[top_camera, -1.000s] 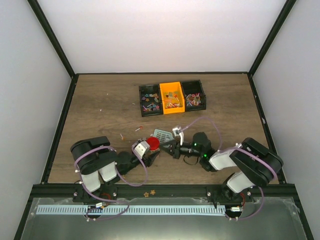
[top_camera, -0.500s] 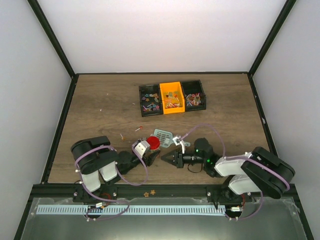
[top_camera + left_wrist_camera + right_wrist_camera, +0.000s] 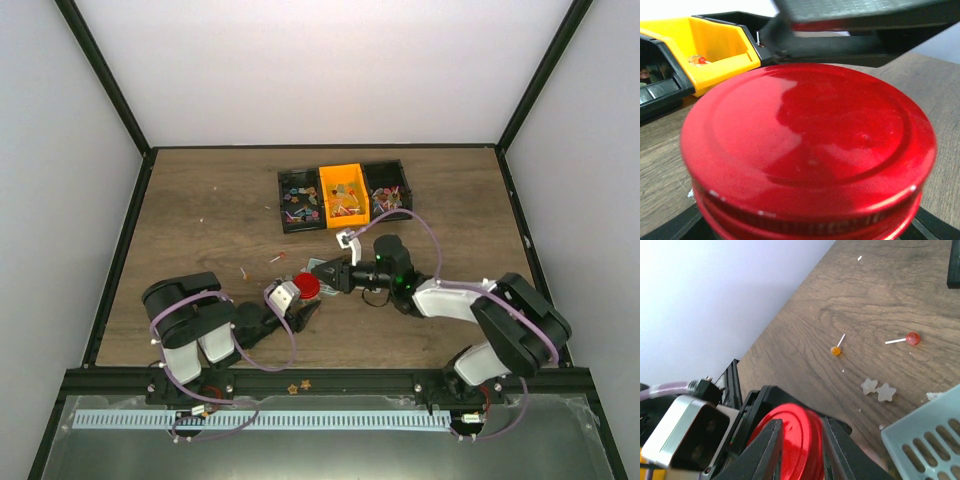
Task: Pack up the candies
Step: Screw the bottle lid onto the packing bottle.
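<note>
My left gripper (image 3: 293, 303) is shut on a small jar with a red round lid (image 3: 306, 286); the lid fills the left wrist view (image 3: 805, 150). My right gripper (image 3: 327, 277) reaches in from the right. Its two fingers (image 3: 767, 450) stand slightly apart by the right edge of the lid (image 3: 795, 440). The candies (image 3: 300, 200) lie in three bins at the back. A few lie loose: an orange lollipop (image 3: 836, 350), a red one (image 3: 912, 338) and two white stars (image 3: 877, 390). The teal scoop (image 3: 930, 432) lies just right of the lid.
Two black bins (image 3: 299, 184) (image 3: 387, 172) flank an orange bin (image 3: 341, 173) at the back centre. The orange bin (image 3: 715, 45) also shows behind the lid in the left wrist view. Loose lollipops (image 3: 275, 260) lie left of the jar. Two star candies (image 3: 298, 385) sit on the front rail.
My right gripper drew back toward the near edge, then swung forward over the scoop to the red lid. The left gripper and jar stayed put.
</note>
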Motion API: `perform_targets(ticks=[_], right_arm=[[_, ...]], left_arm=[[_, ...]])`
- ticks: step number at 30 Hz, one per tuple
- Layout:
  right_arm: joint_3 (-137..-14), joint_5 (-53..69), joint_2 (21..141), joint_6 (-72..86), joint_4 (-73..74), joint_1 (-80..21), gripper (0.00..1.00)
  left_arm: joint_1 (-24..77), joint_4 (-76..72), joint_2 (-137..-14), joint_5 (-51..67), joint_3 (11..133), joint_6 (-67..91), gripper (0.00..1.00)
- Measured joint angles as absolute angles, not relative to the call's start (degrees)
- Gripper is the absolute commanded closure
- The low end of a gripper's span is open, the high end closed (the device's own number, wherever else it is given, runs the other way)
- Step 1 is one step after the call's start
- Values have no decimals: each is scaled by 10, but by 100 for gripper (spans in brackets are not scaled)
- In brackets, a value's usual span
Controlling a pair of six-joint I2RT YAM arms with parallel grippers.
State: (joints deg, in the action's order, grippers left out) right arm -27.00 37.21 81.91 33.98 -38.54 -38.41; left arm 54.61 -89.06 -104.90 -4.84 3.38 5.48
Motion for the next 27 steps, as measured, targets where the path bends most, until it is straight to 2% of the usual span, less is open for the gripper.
perform_targets(ticks=[5,13,15,18,19,27], right_arm=[[-323,380,869,313,-359,-384,80],[-343,413,901,298,-350,-384,82],[-345,426,907,296,-353,-384,85],[-346,439,913,298,-367,-383,98],[-346,444,914,299,-371,-382,99],[-312,448,915,324,-440,-375,99]], left_arm=[[546,-891,-1050,-48,34,53,32],[546,-891,-1050,-49,34,53,32],[546,-891,-1050,-49,34,52,32],[546,-891,-1051,-51,34,51,33],[546,-891,-1051,-51,34,51,33],[548,-891,-1051,-51,34,40,34]])
